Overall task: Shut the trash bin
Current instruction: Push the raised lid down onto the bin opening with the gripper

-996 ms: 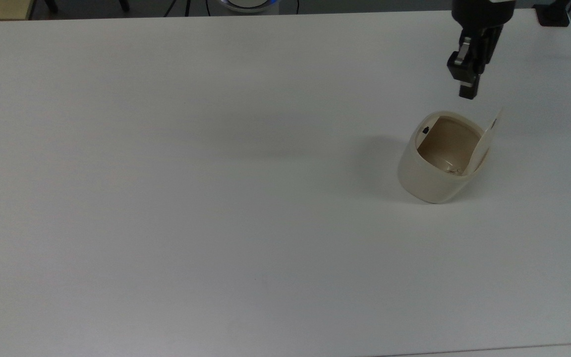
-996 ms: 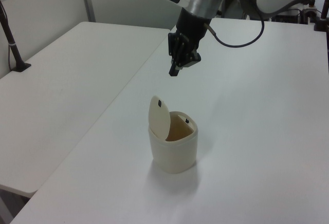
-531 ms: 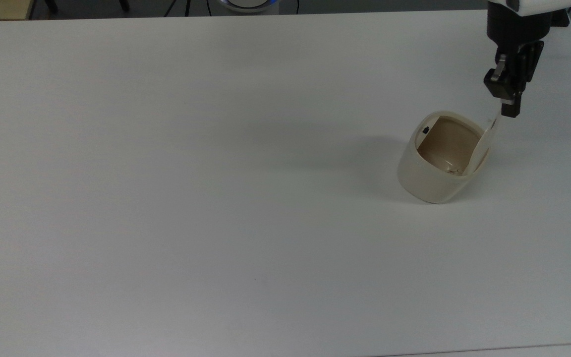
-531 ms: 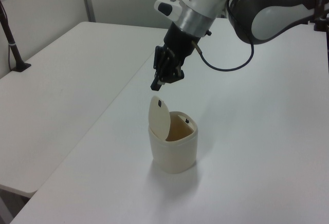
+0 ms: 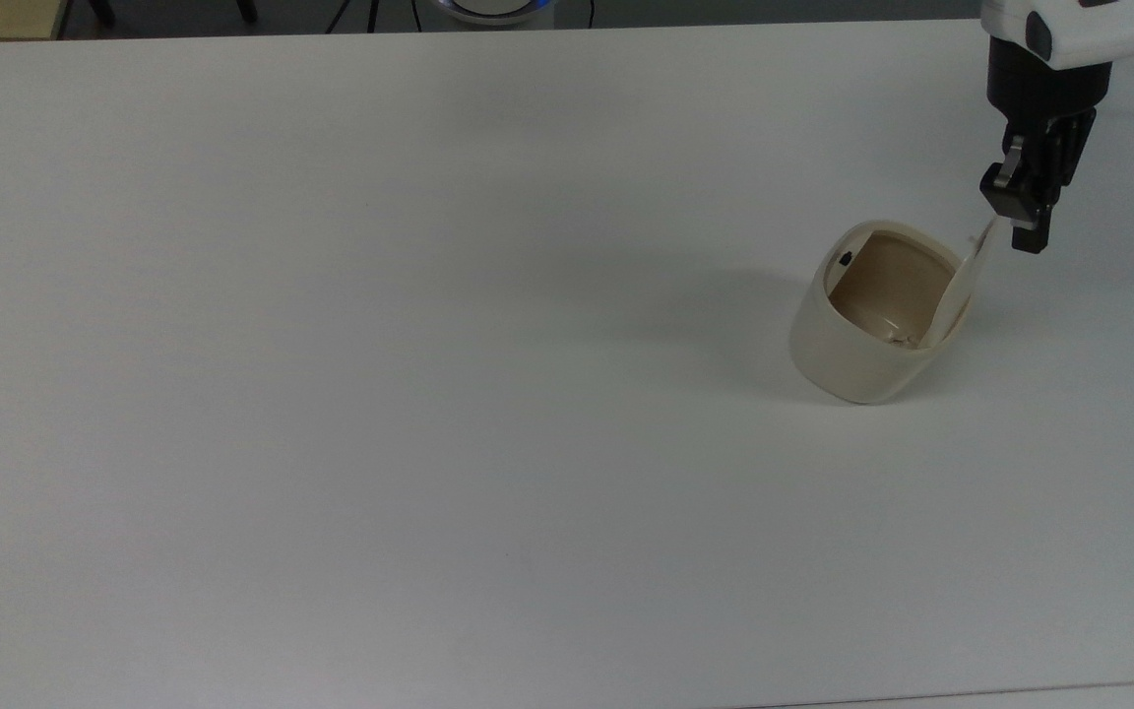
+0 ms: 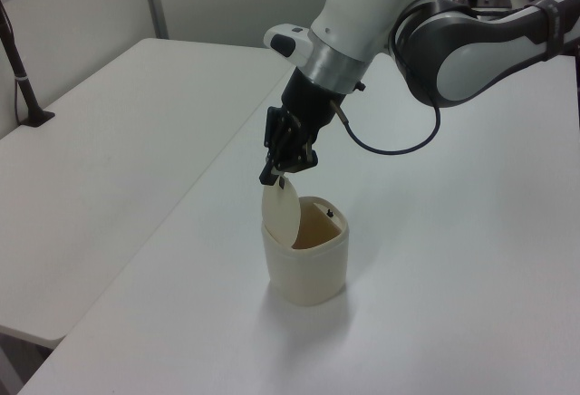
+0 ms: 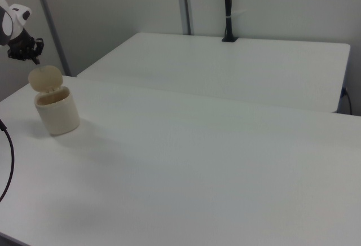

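White table (image 5: 331, 394) under trash bin (image 5: 857, 359)

We see the trash bin (image 5: 869, 320) standing on the table (image 5: 331, 394) near the top view's right edge, its lid (image 5: 964, 279) upright on the top view's right side. The gripper (image 5: 1028, 228) hangs just beside the lid's upper edge.

Cream trash bin (image 5: 857, 345), lid (image 5: 961, 286) upright

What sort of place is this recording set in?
Probably a lab or office workspace: plain white tables, partition wall panels behind them, and a clamped black pole, with a robot arm over a small trash bin.
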You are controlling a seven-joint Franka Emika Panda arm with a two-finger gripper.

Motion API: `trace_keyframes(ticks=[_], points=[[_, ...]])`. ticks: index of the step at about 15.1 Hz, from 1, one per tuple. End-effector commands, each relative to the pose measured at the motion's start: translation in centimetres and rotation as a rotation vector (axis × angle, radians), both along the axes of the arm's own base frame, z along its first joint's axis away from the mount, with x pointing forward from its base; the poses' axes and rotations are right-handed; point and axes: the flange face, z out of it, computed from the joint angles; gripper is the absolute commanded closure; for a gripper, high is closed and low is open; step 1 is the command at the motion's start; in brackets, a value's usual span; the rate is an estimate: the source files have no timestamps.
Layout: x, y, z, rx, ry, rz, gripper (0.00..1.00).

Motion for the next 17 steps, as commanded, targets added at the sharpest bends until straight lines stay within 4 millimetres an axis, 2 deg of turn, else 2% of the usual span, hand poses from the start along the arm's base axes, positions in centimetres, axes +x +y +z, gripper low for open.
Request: trace_keyframes(ticks=[1, 3, 4, 6, 10, 17], points=[[0.6, -2.0, 0.1, -0.011, 0.032, -0.030, 1.00], [-0.5, -3.4, -0.5, -0.077, 0.117, -0.002, 1.00], [-0.7, -4.0, -0.1, -0.080, 0.138, 0.015, 1.00], [-0.3, -5.3, -0.7, -0.080, 0.186, 0.027, 1.00], [-0.7, -5.8, -5.4, -0.133, 0.254, 0.050, 1.00], [-0.6, -6.1, -10.6, -0.185, 0.319, 0.068, 1.00]])
